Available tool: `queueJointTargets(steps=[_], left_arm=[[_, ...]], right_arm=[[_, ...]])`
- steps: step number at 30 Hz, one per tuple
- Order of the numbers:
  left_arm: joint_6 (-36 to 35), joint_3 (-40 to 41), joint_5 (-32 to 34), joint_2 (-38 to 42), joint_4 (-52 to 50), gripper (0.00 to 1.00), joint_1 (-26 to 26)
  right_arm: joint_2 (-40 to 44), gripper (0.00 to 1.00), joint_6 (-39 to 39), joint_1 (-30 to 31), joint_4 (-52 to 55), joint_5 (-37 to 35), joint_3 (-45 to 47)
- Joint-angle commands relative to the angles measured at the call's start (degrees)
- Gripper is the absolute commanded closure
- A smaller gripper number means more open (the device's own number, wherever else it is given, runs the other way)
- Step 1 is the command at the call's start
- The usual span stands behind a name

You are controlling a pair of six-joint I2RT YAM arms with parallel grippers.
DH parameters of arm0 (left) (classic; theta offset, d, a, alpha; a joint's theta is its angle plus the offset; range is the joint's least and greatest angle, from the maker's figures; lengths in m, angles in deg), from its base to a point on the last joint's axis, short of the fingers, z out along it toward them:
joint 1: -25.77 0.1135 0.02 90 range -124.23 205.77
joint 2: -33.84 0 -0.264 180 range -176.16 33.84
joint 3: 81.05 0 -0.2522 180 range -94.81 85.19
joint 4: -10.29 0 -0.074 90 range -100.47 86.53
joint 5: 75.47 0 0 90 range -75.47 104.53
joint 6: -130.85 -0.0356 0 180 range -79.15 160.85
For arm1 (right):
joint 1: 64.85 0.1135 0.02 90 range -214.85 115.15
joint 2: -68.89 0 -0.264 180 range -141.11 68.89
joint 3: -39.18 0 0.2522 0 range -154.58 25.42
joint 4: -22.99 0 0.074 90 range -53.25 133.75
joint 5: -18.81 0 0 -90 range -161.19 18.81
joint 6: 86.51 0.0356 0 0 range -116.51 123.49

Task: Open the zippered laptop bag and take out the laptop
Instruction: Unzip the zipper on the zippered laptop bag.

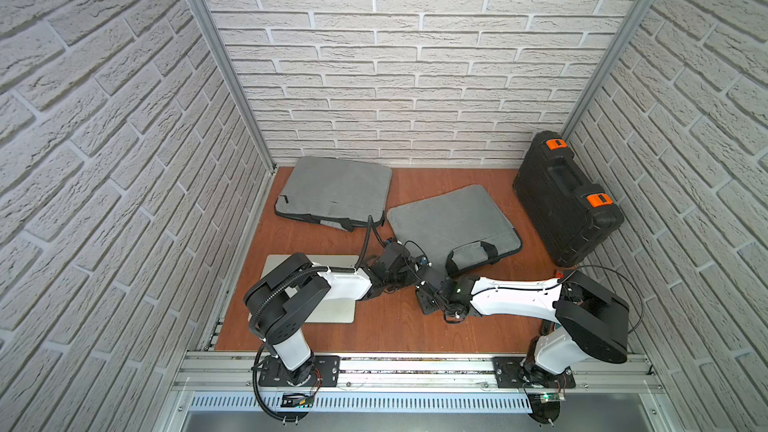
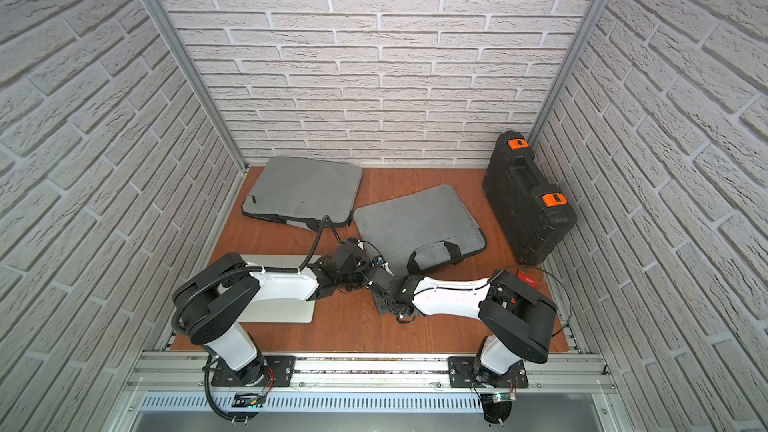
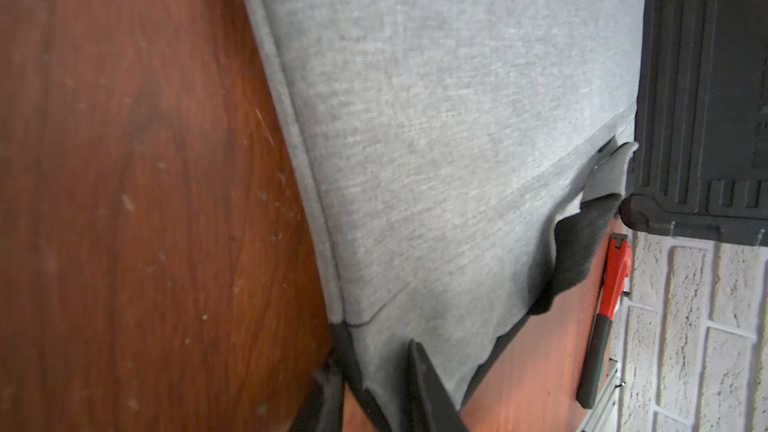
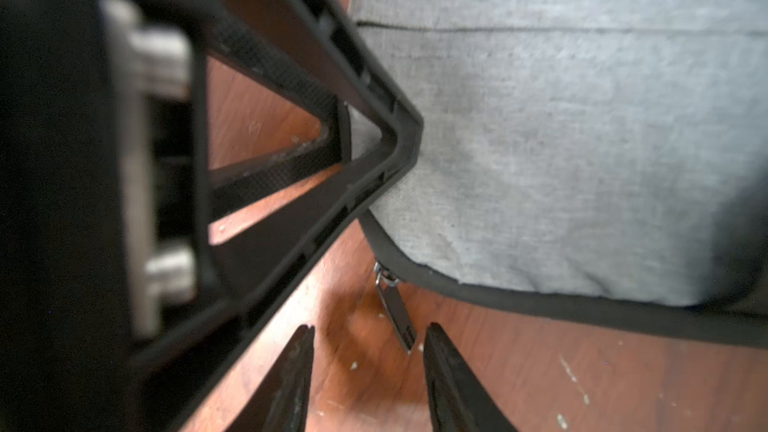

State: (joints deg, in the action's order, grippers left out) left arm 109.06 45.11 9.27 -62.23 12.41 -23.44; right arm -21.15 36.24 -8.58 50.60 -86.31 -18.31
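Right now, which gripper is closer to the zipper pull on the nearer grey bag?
Right. The right gripper is open with the zipper pull lying between its fingertips. The left gripper straddles the laptop bag at the corner just beside the pull.

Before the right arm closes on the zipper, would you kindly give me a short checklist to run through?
1. Zipper pull lies between the right gripper's jaws: ok.
2. Right jaws stand apart, ready to close: ok.
3. Left gripper straddles the nearer laptop bag's corner: ok.
4. Left jaws pinch that corner firmly: cannot tell.
5. Bag handle is clear of the zipper edge: cannot tell.
6. Tool case stands apart from the bag in both top views: ok.
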Motion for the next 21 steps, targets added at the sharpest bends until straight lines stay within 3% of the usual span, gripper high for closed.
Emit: queueJointTargets(steps=[1, 9, 16, 21], left_arm=[[0.7, 0.8, 0.4, -1.4, 1.5, 0.76, -0.1], [1.6, 1.8, 0.6, -1.4, 2.7, 0.82, 0.6], [2.0, 1.9, 0.6, -1.7, 3.1, 0.84, 0.7], [2.1, 1.8, 0.9, -1.5, 3.3, 0.85, 0.9]], right_arm=[[-0.9, 0.56, -1.5, -0.4, -2.3, -2.0, -0.9], [-2.2, 0.66, -1.9, -0.9, -3.9, -2.1, -0.8], [-2.1, 0.92, -1.8, -1.6, -5.0, -1.5, -0.5], [-0.5, 0.94, -1.0, -2.1, -4.2, 0.5, 0.4]])
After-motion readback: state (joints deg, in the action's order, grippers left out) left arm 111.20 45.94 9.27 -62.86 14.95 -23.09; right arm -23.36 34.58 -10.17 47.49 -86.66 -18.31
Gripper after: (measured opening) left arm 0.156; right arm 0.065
